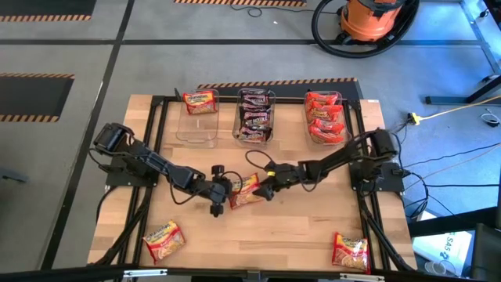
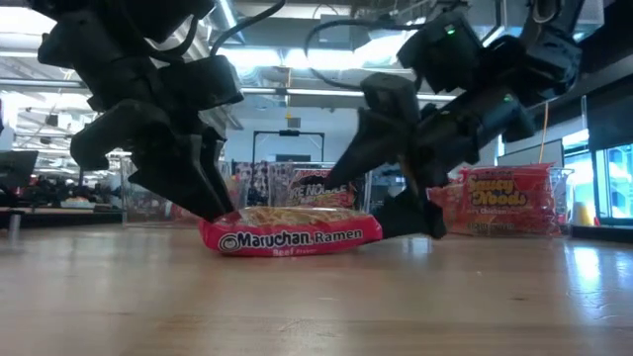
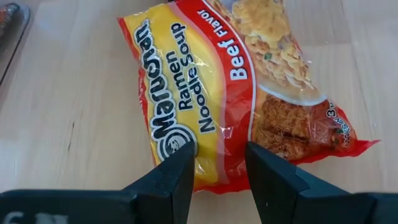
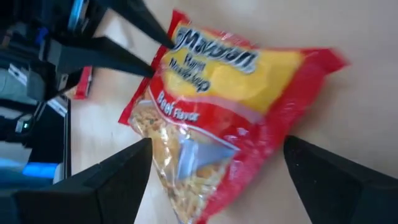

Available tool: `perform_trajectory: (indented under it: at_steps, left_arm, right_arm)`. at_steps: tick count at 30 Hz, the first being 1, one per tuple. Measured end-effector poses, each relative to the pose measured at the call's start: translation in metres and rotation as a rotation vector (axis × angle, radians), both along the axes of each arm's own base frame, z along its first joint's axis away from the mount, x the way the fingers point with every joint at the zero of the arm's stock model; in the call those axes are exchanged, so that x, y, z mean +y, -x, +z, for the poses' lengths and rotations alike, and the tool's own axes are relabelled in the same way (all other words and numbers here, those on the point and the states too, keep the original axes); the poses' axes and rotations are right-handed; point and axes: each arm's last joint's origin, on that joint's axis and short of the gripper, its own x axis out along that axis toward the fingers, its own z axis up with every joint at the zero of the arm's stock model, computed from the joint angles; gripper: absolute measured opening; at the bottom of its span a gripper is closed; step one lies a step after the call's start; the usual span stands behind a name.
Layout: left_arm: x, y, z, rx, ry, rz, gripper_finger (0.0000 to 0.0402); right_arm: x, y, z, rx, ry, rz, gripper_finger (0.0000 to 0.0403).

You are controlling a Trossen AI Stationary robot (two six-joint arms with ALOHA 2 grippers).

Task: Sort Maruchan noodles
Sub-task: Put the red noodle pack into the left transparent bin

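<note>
A red-and-yellow Maruchan beef packet [image 1: 246, 190] lies flat on the wooden table's middle, between my two grippers. My left gripper [image 3: 217, 165] stands at the packet's left end with a gap between its fingers. It slants down from the left in the low view [image 2: 210, 206]. My right gripper [image 4: 217, 142] is wide open at the packet's right end. One of its fingers stands on each side of the packet, and I cannot tell whether they touch it. Two more such packets lie near the front left [image 1: 163, 239] and front right [image 1: 350, 251] corners. My left gripper has both fingertips [image 3: 180, 163] on the packet's left edge [image 3: 217, 184], in the yellow part beside the start of the Maruchan logo. The fingers slant down from the table's left. Packet surface shows in the gap between them; I see nothing pinched. The packet rests on the table.
Three clear tubs stand along the far edge. The left one [image 1: 197, 117] holds one red-yellow packet, the middle one [image 1: 256, 116] dark packets, and the right one [image 1: 326, 117] red packets. Bare wood lies between the tubs and the grippers and along the near edge.
</note>
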Motion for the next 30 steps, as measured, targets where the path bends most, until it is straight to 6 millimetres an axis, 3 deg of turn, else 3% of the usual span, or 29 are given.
perform_trajectory:
  at_steps: [9,19,30]
  left_arm:
    - [0.000,-0.001,0.000,-0.007,0.001,-0.001,0.0137]
    - [-0.002,-0.005,0.005,-0.063,-0.002,-0.048,0.0137]
    - [-0.002,-0.005,0.005,-0.065,-0.011,-0.040,0.0137]
  right_arm:
    - [0.002,-0.022,-0.007,0.028,-0.017,0.058,0.0342]
    - [0.005,-0.039,0.007,-0.037,0.064,0.111,0.0342]
    - [0.002,-0.041,0.007,-0.003,0.090,0.129,0.0342]
